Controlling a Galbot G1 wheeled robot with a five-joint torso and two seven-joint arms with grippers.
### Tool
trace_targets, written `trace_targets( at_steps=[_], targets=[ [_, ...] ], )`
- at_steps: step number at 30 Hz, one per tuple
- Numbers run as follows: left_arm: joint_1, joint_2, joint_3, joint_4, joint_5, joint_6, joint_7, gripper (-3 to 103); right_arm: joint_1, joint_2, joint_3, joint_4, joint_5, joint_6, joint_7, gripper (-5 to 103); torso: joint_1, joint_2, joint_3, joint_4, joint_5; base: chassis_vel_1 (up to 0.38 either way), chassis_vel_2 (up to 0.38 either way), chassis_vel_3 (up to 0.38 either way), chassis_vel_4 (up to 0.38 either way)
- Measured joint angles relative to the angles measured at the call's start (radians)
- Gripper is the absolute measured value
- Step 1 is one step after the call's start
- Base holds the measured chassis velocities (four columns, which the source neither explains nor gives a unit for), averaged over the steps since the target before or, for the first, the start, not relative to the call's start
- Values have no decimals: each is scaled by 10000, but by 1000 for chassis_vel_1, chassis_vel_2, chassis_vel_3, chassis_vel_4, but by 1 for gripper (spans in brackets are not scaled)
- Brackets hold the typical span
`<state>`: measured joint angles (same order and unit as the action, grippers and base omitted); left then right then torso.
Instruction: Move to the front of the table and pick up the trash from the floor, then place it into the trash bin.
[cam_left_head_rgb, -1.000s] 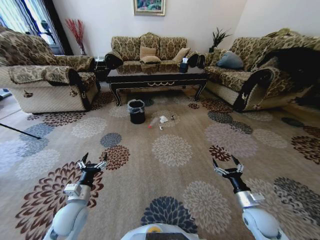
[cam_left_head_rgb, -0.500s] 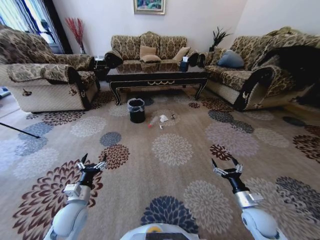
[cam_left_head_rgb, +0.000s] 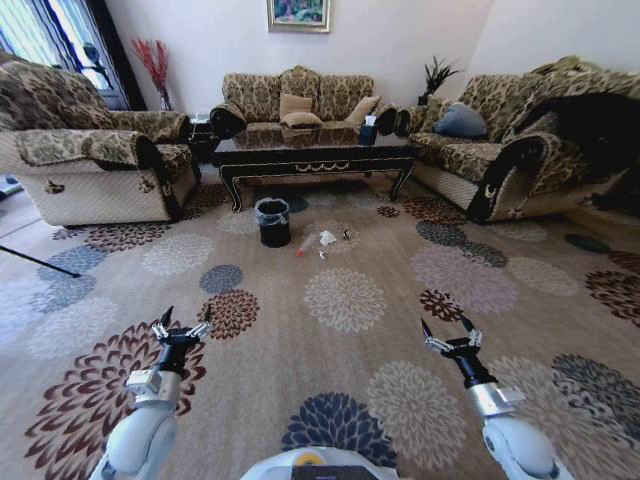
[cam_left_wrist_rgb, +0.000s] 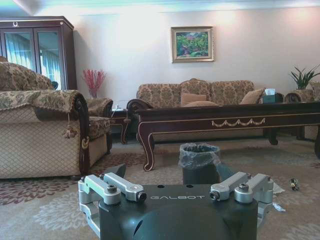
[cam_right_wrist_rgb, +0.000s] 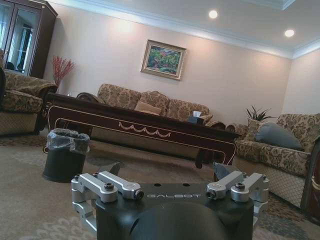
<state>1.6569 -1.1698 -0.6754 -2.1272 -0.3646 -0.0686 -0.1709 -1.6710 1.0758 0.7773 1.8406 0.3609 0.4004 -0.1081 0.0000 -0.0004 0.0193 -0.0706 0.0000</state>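
The dark glossy table (cam_left_head_rgb: 315, 152) stands far ahead in front of the sofa. On the carpet before it sits the black trash bin (cam_left_head_rgb: 272, 222) with a clear liner. To its right lies the trash: a bottle (cam_left_head_rgb: 305, 246), a white paper wad (cam_left_head_rgb: 327, 238) and a small scrap (cam_left_head_rgb: 346, 235). My left gripper (cam_left_head_rgb: 182, 328) and right gripper (cam_left_head_rgb: 448, 335) hover well above the carpet, far short of these, both open and empty. The left wrist view shows the bin (cam_left_wrist_rgb: 199, 162), the table (cam_left_wrist_rgb: 230, 116) and scraps (cam_left_wrist_rgb: 292, 184). In the right wrist view are the bin (cam_right_wrist_rgb: 65, 161) and table (cam_right_wrist_rgb: 145, 125).
A patterned armchair (cam_left_head_rgb: 90, 165) stands at the left and a sofa (cam_left_head_rgb: 520, 140) at the right, with a third sofa (cam_left_head_rgb: 300, 100) behind the table. Flowered carpet (cam_left_head_rgb: 340, 300) stretches open between me and the bin. A thin dark rod (cam_left_head_rgb: 40, 262) lies on the floor at the far left.
The whole picture has shifted only very slightly. Both grippers hold the same open pose, and the bin and trash lie where they were.
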Motion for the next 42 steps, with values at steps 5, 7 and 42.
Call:
trace_targets(
  at_steps=[5, 7, 42],
  targets=[
    [-5, -8, 0, 17, 1, -13, 12, 100, -9, -7, 9, 0, -3, 7, 7, 100, 0, 0, 15, 0, 0, -111, 107, 116, -128],
    [-25, -15, 6, 28, 2, -18, 15, 100, -11, -22, 14, 4, -3, 8, 11, 100, 0, 0, 23, 1, 2, -177, 185, 197, -180],
    [-94, -45, -59, 111, 21, 86, -88, 100, -6, 118, -119, 67, -183, 10, 47, 100, 0, -1, 57, -1, -6, -310, 316, 315, -324]
  ],
)
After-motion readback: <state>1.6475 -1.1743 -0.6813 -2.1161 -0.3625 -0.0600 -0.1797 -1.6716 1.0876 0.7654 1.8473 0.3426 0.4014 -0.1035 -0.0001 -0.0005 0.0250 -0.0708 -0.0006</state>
